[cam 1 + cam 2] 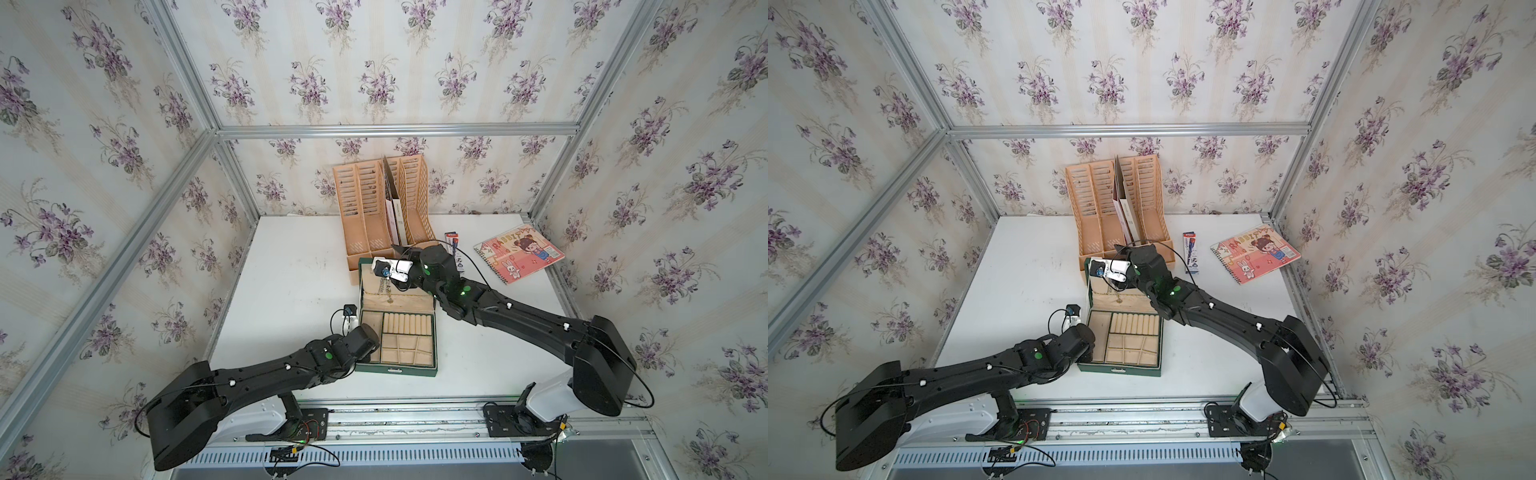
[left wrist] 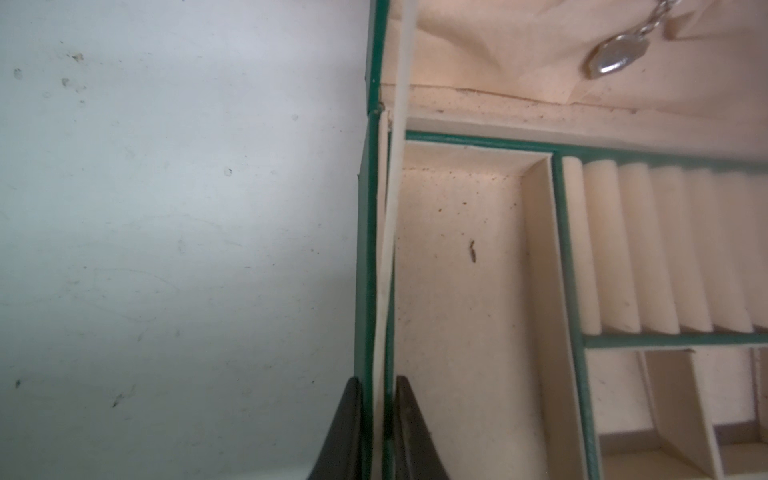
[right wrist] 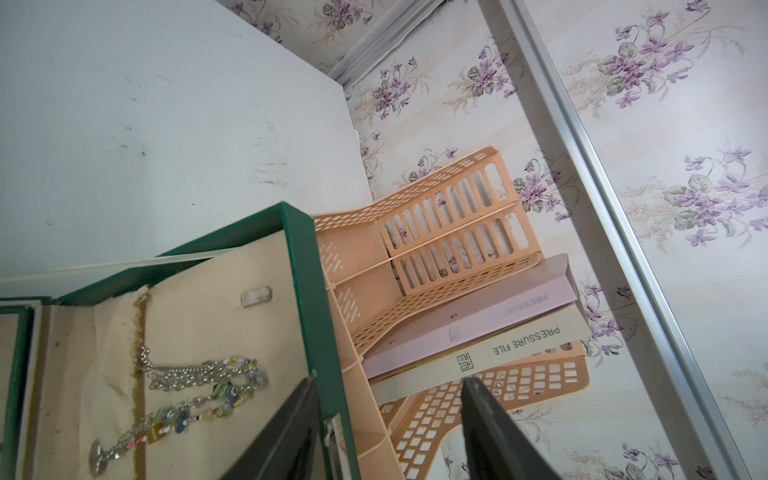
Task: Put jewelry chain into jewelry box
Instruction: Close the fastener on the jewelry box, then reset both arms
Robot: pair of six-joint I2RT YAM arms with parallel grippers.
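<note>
The box is clamped at its left wall by the left gripper, probably so that it is not pushed away. Its lid is leaned back on the far file holder. The chain is laid on the lid's beige lining, not in a compartment. The right gripper is held with jaws apart across the lid's edge, and nothing is gripped by it.
</note>
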